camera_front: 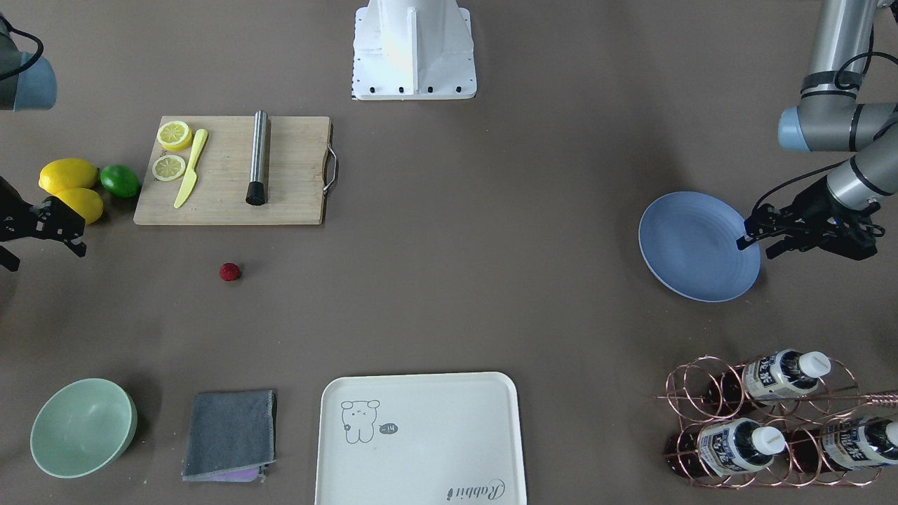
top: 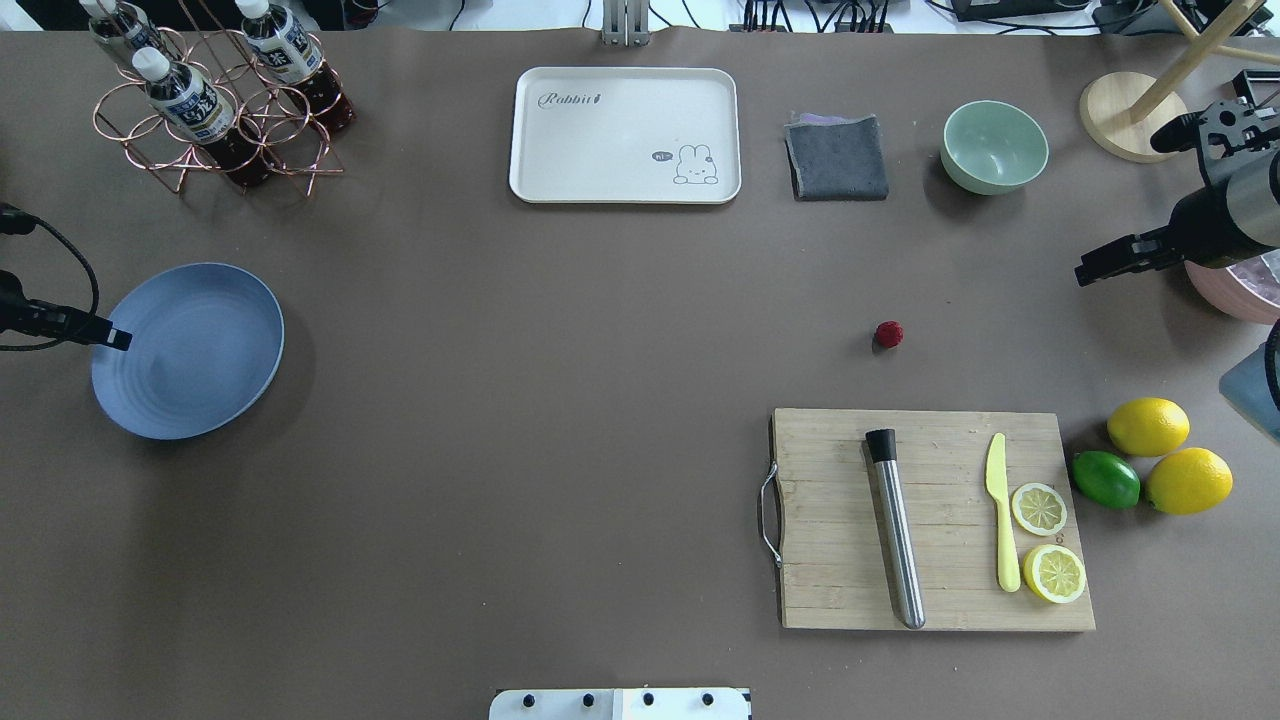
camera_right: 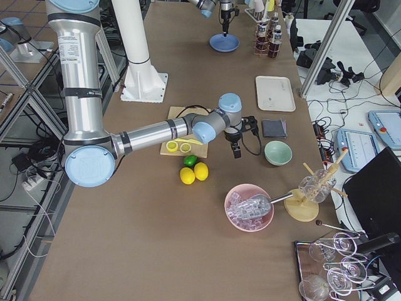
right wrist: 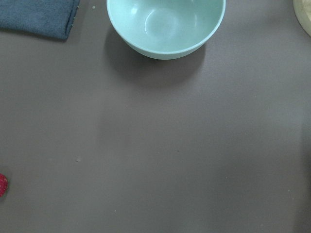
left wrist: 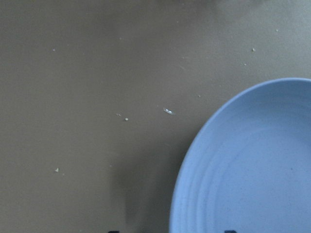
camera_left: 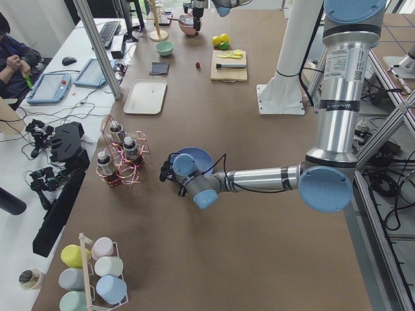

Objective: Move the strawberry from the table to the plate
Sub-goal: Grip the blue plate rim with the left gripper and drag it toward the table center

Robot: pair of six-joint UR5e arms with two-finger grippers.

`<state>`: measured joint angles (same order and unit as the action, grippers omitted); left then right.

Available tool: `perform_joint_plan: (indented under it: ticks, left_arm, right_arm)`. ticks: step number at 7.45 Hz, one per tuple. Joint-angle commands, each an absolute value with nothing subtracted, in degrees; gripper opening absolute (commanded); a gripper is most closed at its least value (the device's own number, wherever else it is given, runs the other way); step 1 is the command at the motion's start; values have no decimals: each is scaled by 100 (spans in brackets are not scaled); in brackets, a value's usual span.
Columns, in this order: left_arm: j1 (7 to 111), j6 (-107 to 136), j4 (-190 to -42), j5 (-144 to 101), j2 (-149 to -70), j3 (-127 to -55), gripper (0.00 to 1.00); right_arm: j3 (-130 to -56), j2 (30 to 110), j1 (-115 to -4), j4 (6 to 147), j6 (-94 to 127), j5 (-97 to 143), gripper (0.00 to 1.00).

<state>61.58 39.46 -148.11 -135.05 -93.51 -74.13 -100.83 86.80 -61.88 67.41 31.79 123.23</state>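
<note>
The right gripper [top: 1092,271] hangs above the table's [top: 600,400] right end, between the mint bowl [top: 995,146] and the lemons [top: 1148,426]. It shows edge-on from overhead and is cut by the frame from the front, but its fingers are spread wide. The step in hand looks like the reach, with no grasp yet. The strawberry [top: 888,334] lies on bare table well apart from that gripper, just beyond the far long edge of the cutting board [top: 935,520], touching nothing. To do it well, I would bring the fingers straight down with the berry centred between them, then close softly, because so small and round a thing may roll if one finger meets it first. Its bumpy, deep-red skin should give the pads some hold, though the matte brownish-grey table will hardly stop it sliding. The board is pale grained wood with a metal handle [top: 766,510] and bears a steel cylinder [top: 897,540], a yellow knife [top: 1002,510] and lemon slices [top: 1039,508]; none of these crowd the berry. The plate [top: 190,350], matte blue, shallow and faintly ringed, sits near the table's left end, a long carry away. The left gripper [camera_front: 756,249] hovers at its rim, fingers spread and empty. A low release near the plate's middle would suit, since so shallow a rim will barely check a rolling berry.
</note>
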Motion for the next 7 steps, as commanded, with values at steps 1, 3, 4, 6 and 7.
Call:
perform_joint_plan:
  ticks: [1,3,4,6,7]
  left_arm:
    - [6144,3946,-14827,-13509,-9352,-7418,43]
    - [6144,3946,-14836,-13517,-9343,-7505,0]
    - [6144,3955,-14836,-13518,-9343,-7523,0]
    - [6144,4801,-14993,-13535,-9351,-7890,0]
    - [6135,5512,-15012,-13544,-9386,-8232,0]
  right_arm:
    - [-10090,8692,-6187,6741,3182,12322,100]
    - [-10090,8692,-6187,6741,3173,12322,100]
    - [-10099,8692,-6187,6741,3182,12322,100]
    - [-10099,8692,-6187,6741,3173,12331,100]
    - [-10099,8692,-6187,6741,3182,12331,100]
